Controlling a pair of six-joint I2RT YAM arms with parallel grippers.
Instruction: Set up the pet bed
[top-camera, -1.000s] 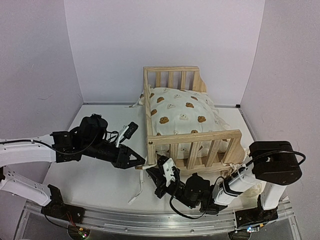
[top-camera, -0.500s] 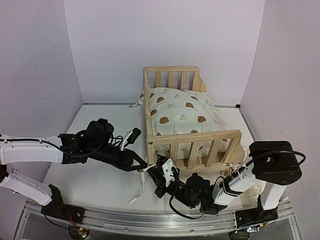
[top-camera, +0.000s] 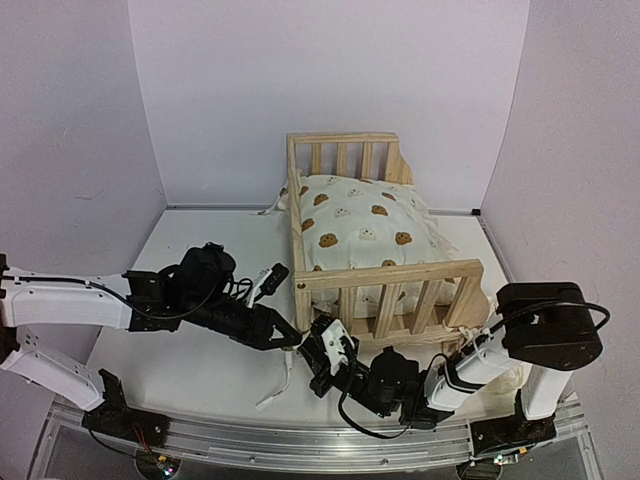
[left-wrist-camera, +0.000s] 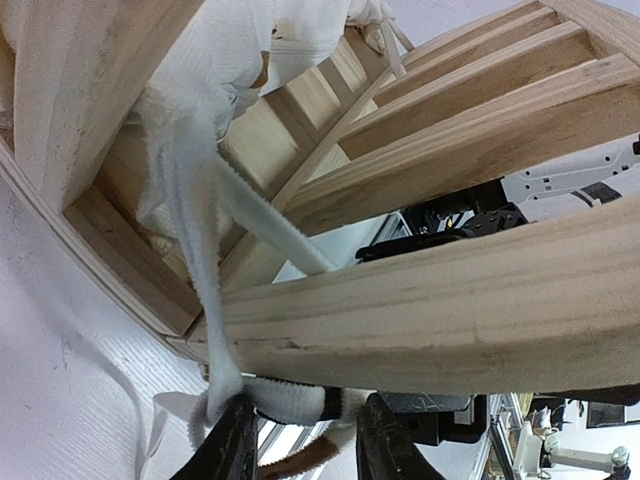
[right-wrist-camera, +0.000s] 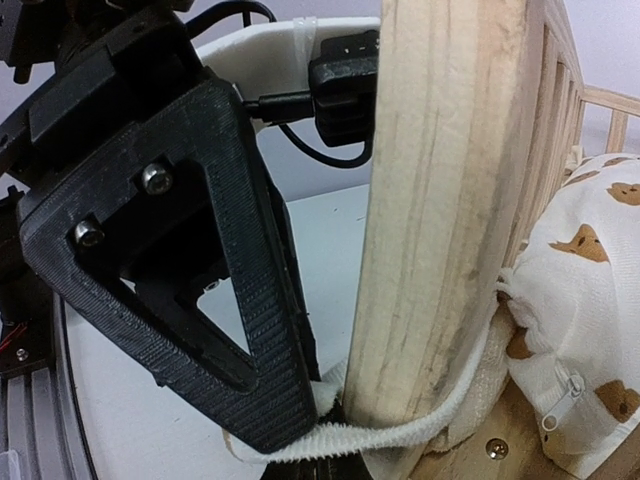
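My left gripper (left-wrist-camera: 310, 440) stands part-way open astride the cushion tie (left-wrist-camera: 195, 250), not visibly pinching it. Close above it is the pet bed (left-wrist-camera: 450, 300), and the tie hangs down past its corner post (right-wrist-camera: 440, 200). I judge the step in hand is tying the cushion (top-camera: 365, 225) to the frame. The next move calls for closing on the tie and drawing it round the post. Just beyond the post my right gripper (top-camera: 312, 350), fully closed, crowds the space; I cannot tell what it holds.
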